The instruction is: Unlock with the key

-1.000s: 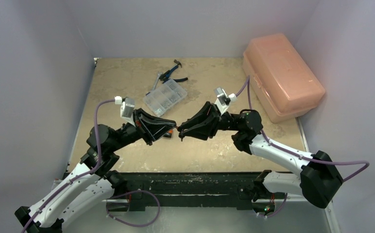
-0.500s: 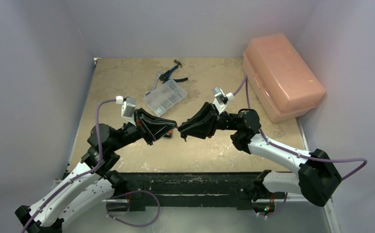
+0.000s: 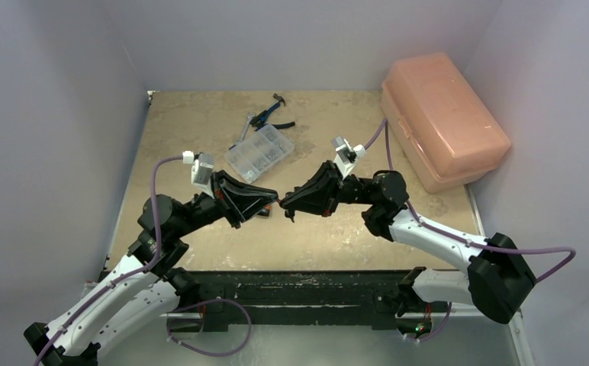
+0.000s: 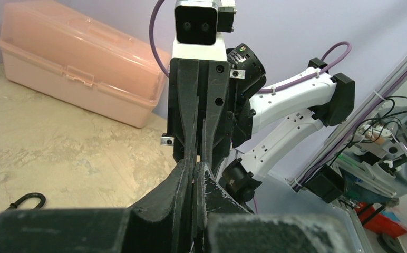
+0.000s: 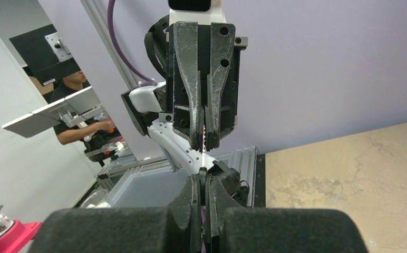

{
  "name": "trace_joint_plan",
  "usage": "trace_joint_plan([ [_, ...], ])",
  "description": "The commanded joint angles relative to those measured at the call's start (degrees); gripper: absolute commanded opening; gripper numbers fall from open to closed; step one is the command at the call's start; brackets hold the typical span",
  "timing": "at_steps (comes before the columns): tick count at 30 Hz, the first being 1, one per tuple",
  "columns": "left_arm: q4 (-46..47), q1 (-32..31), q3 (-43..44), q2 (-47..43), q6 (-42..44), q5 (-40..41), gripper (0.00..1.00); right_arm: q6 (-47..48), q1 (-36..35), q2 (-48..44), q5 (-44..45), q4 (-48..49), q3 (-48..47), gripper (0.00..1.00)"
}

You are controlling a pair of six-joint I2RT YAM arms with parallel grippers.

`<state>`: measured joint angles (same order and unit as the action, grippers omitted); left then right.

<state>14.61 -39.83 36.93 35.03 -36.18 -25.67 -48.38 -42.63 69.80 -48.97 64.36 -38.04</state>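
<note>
Key (image 5: pixel 204 157) between left jaws and right jaws

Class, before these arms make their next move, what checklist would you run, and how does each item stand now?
1. Left gripper shut: ok.
2. Right gripper shut: ok.
3. The two grippers lined up tip to tip: ok.
4. Thin sliver between the tips is the key: cannot tell.
5. Lock found: cannot tell.
6. Toolbox apart from both arms: ok.
</note>
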Motion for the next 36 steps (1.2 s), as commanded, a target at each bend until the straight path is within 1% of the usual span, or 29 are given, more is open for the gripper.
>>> trace_joint_plan([
  [1, 1.82, 0.12, -0.04, -0.29, 1.71, 3.01, 0.00, 0.22, -0.35, -0.34, -1.30, 2.30, -1.42, 0.00],
  [3, -0.17, 0.18, 0.45, -0.39, 2.31, 4.07, 0.01, 0.61, -0.35, -0.71, -0.61, 1.34, -1.18, 0.00],
  [4, -0.83, 0.12, 0.67, -0.40, 2.45, 4.71, 0.08, 1.37, -0.35, -1.17, 0.09, -0.17, -1.09, 0.00],
  [7, -4.47, 0.13, 1.70, -0.48, 3.63, 6.57, 0.39, 5.25, -0.35, -2.99, 3.01, -6.33, -0.95, 0.00],
  [10, -8.02, 0.14, 2.39, -1.23, 4.93, 9.13, 0.62, 9.48, -0.35, -5.72, 7.44, -12.03, 0.17, 0.00],
  [12, -10.97, 0.18, 2.70, -1.96, 5.69, 12.54, 0.75, 12.24, -0.34, -7.91, 11.65, -16.05, 1.21, 0.00],
  [14, -13.28, 0.17, 2.64, -2.65, 6.36, 16.55, 0.83, 15.16, -0.35, -9.71, 15.51, -20.05, 2.17, 0.00],
  [17, -18.02, 0.11, 2.60, -2.04, 7.08, 22.89, 0.89, 16.98, -0.33, -11.74, 19.71, -24.46, 3.32, 0.00],
  [20, -24.12, 0.15, 3.62, 0.97, 7.45, 32.42, 0.90, 17.80, -0.35, -13.28, 22.39, -27.63, 4.29, 0.00],
  [22, -26.95, 0.12, 4.21, 3.33, 7.62, 35.46, 0.90, 19.00, -0.35, -14.13, 24.08, -30.03, 4.75, 0.00],
  [26, -28.74, 0.19, 3.95, 7.31, 6.82, 37.80, 0.89, 21.96, -0.35, -15.76, 27.16, -34.63, 5.36, 0.00],
  [32, -29.63, 0.12, 3.53, 13.22, 6.97, 38.37, 0.87, 25.59, -0.35, -19.01, 31.87, -40.36, 6.45, 0.00],
  [36, -30.41, 0.18, 4.10, 18.35, 7.27, 38.79, 0.87, 25.86, -0.34, -21.12, 34.84, -41.66, 8.25, 0.00],
])
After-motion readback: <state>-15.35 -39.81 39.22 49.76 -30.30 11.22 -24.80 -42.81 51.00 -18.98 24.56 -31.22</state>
